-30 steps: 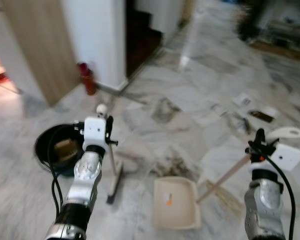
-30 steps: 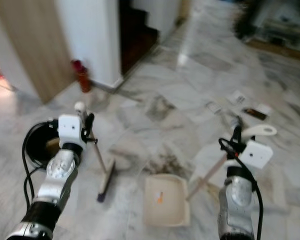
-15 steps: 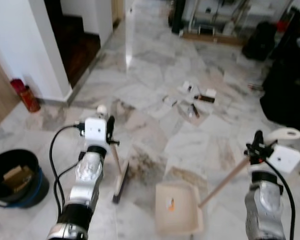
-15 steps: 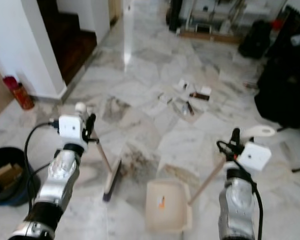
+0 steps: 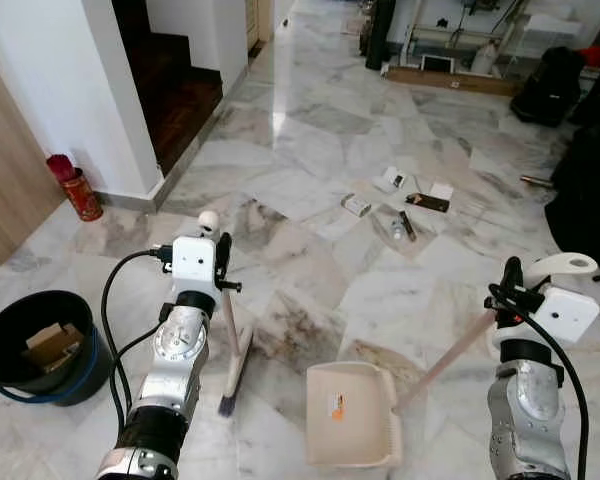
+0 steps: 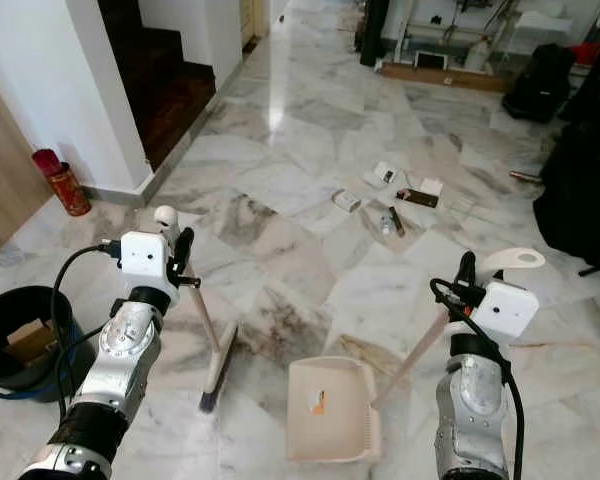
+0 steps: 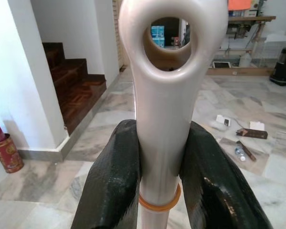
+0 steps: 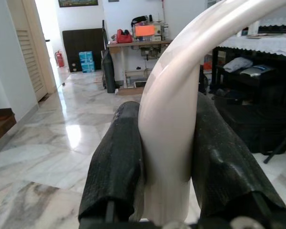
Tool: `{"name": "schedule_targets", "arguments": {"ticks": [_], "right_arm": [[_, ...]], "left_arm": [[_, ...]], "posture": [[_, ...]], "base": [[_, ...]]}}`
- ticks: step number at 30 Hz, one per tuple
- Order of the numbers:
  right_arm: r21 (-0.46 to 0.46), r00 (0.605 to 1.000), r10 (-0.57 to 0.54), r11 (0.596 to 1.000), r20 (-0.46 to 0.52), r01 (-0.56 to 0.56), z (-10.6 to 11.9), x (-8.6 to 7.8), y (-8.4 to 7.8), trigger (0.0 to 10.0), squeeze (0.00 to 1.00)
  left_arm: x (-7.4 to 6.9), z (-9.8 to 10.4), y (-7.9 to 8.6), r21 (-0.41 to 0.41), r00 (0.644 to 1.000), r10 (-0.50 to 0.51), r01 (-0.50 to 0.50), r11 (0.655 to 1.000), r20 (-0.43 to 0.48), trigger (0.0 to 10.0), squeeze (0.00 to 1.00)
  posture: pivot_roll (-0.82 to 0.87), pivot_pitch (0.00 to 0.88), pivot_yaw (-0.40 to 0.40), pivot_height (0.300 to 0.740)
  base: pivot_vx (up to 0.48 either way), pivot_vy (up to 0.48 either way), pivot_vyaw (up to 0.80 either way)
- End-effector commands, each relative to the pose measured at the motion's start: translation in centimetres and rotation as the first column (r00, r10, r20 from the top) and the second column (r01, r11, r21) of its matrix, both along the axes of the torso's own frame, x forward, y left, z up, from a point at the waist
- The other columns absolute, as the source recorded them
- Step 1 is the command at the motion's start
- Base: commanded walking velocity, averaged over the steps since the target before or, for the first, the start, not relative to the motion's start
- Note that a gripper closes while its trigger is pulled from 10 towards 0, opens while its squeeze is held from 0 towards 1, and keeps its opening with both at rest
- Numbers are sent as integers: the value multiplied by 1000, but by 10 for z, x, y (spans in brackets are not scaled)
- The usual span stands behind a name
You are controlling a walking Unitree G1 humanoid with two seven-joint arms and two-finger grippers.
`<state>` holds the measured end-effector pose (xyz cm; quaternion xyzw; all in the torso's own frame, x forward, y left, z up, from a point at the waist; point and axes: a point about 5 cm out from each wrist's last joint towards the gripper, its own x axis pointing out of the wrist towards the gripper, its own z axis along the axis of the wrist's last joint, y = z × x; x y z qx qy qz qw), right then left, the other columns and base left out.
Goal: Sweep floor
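Note:
My left gripper is shut on the cream handle of a short broom, whose dark bristle head rests on the marble floor just ahead of me. In the left wrist view both black fingers clamp the handle below its ring end. My right gripper is shut on the curved handle of a beige dustpan, which lies flat on the floor between the arms, a small orange sticker on it. The right wrist view has the fingers pressed on that handle. Litter lies scattered farther ahead.
A black bucket holding cardboard stands at the left. A red canister sits by a white wall corner and a dark stairway. Dark bags and furniture crowd the right and far end.
The camera has swung right and steadied: the bucket and the litter slid to the left and more of the far room came into view. Both grippers keep their holds.

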<state>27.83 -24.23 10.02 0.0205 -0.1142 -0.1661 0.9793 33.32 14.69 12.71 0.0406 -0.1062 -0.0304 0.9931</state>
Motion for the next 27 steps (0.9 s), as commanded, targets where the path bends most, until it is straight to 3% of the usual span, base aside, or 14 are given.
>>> {"name": "schedule_targets", "arguments": {"ticks": [1,27], "right_arm": [[-9,998,5,1000,57,-4,15,4,-1,10000,0],[-10,998,12,1000,54,-11,14,0,1,10000,0]], "left_arm": [[4,12,0,-1,999,0,0,1000,48,10000,0],[3,12,-4,7,999,-19,18,1000,48,10000,0]], "posture": [[83,83,-45,740],[73,51,-34,740]], "base": [[270,0,0],[272,0,0]]}}
